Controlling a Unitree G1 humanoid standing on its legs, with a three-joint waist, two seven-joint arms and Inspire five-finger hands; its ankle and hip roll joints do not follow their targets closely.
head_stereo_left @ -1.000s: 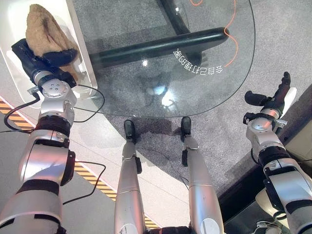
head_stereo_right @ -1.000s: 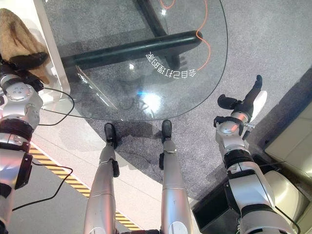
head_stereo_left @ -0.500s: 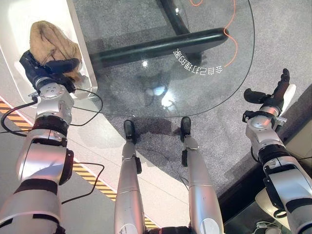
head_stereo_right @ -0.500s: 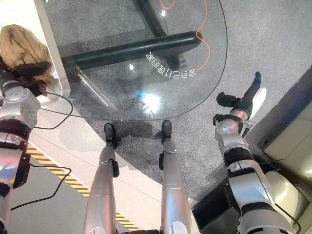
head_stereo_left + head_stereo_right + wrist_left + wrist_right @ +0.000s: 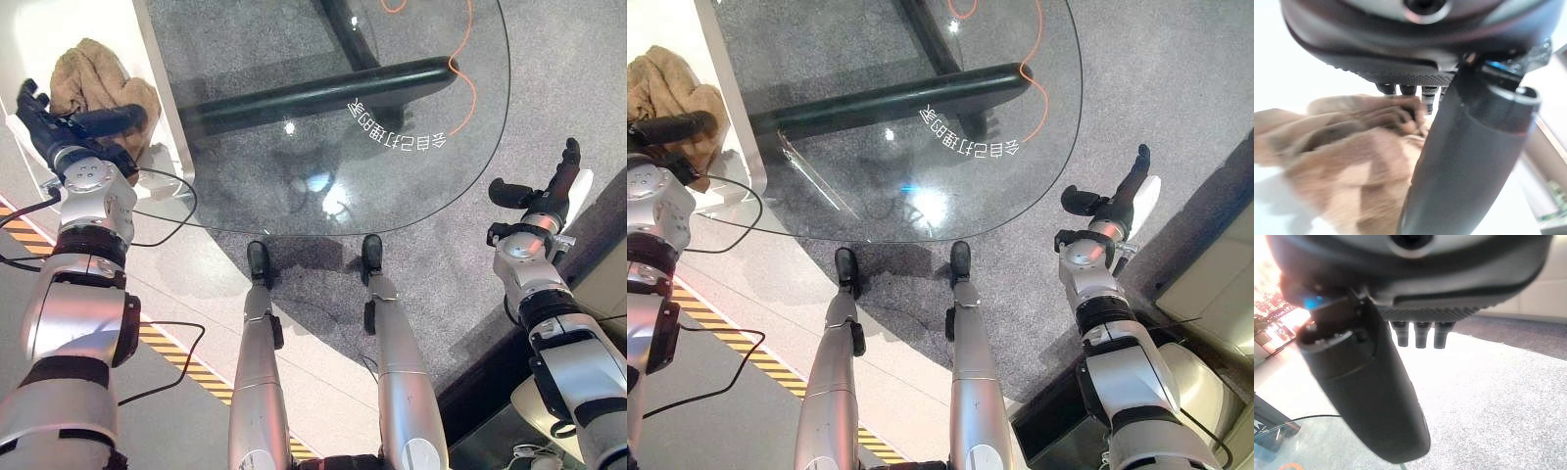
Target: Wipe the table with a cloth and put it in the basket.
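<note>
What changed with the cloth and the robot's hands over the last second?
The left robot hand stayed close to the brown cloth, which now lies in the white basket. That hand has drawn back towards the robot, its thumb still over the cloth's near edge. The right robot hand stayed open beside the glass table, which did not move.

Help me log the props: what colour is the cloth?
Tan-brown; the cloth shows best in the left eye view.

Left robot hand (image 5: 61, 135) closed — right robot hand (image 5: 545, 196) open, fingers straight
</note>
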